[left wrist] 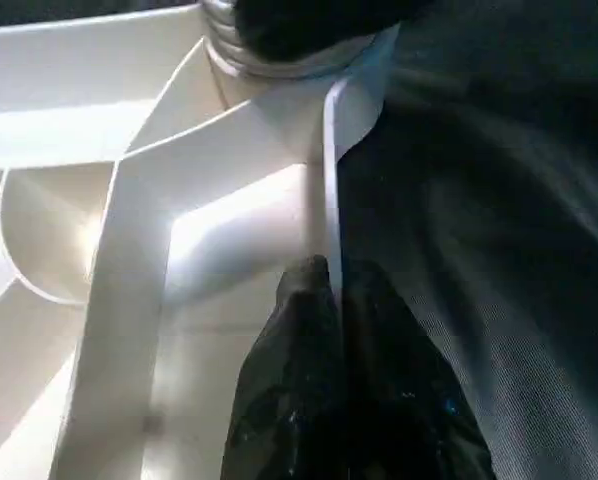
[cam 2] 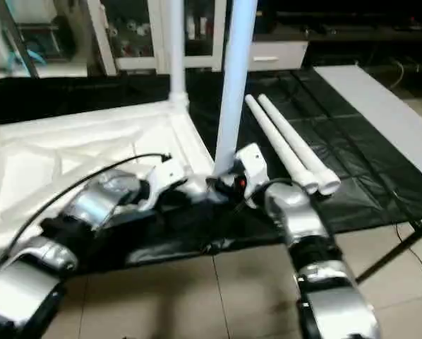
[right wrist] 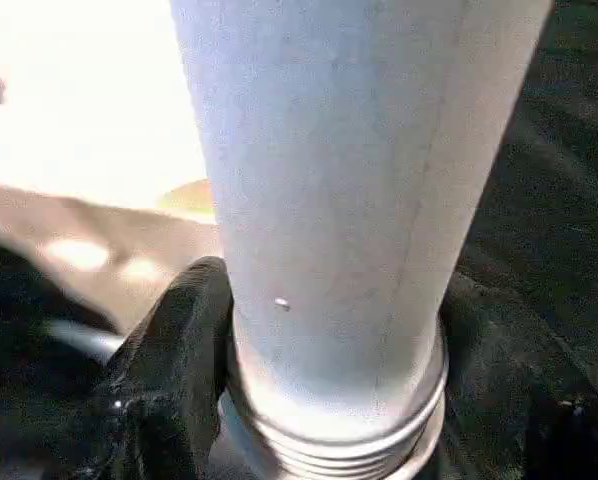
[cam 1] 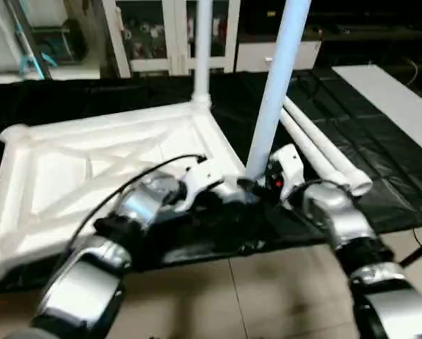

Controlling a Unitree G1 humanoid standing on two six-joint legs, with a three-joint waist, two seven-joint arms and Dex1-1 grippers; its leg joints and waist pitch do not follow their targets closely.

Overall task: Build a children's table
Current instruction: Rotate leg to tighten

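The white table top (cam 1: 91, 169) lies ribbed side up on the black cloth. One leg (cam 1: 203, 56) stands upright in its far corner socket. A second leg (cam 1: 274, 85) leans slightly over the near right corner, its ringed end (right wrist: 329, 440) at the socket. My right gripper (cam 1: 257, 182) is closed around the base of this leg, with a finger (right wrist: 179, 350) on each side of it. My left gripper (left wrist: 329, 275) is shut on the table top's thin rim (left wrist: 331, 180) just beside that corner. Two more legs (cam 1: 320, 148) lie side by side on the cloth to the right.
The black-draped work table (cam 1: 380, 191) ends just in front of my forearms, with tiled floor (cam 1: 267, 296) below. A pale flat panel (cam 1: 394, 99) lies at the far right. Cabinets (cam 1: 154, 35) stand behind. A black cable (cam 1: 126, 185) arcs over my left forearm.
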